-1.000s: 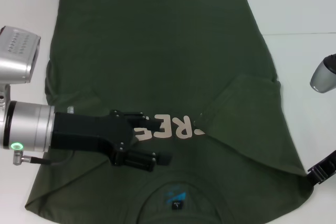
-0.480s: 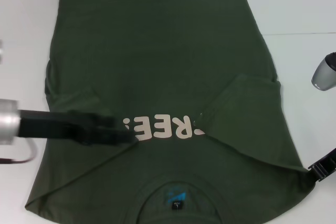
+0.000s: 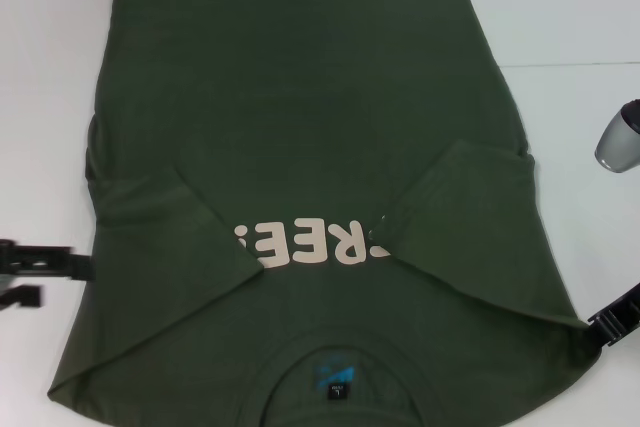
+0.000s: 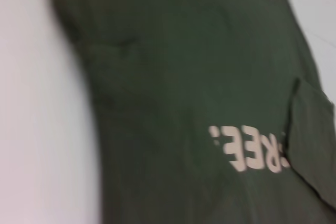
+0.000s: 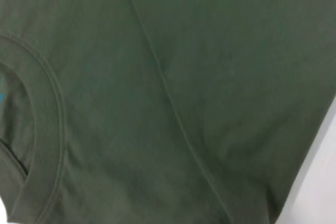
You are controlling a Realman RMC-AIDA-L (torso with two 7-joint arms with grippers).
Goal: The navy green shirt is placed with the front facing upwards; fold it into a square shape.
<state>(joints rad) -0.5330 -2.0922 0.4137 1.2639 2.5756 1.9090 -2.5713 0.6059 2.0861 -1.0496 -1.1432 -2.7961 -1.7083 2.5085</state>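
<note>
The navy green shirt point(image 3: 310, 157) lies spread flat on the white tabletop point(image 3: 580, 17), front side up, its collar point(image 3: 335, 367) at the near edge and its hem at the far edge. Both sleeves are folded in over the chest: the left sleeve point(image 3: 170, 237) lies as a slanted flap that reaches the start of the cream lettering point(image 3: 305, 245), and the right sleeve point(image 3: 470, 227) covers the other end of the letters. A small dark neck label point(image 3: 338, 388) with a blue patch above it sits inside the collar.

The left pincer point(image 3: 35, 269) is at the left edge of the head view, over the bare tabletop just beside the shirt's left side and apart from the cloth; it is released. The right pincer point(image 3: 615, 325) is at the shirt's near right corner, at the edge of the cloth; it grips the cloth
</note>
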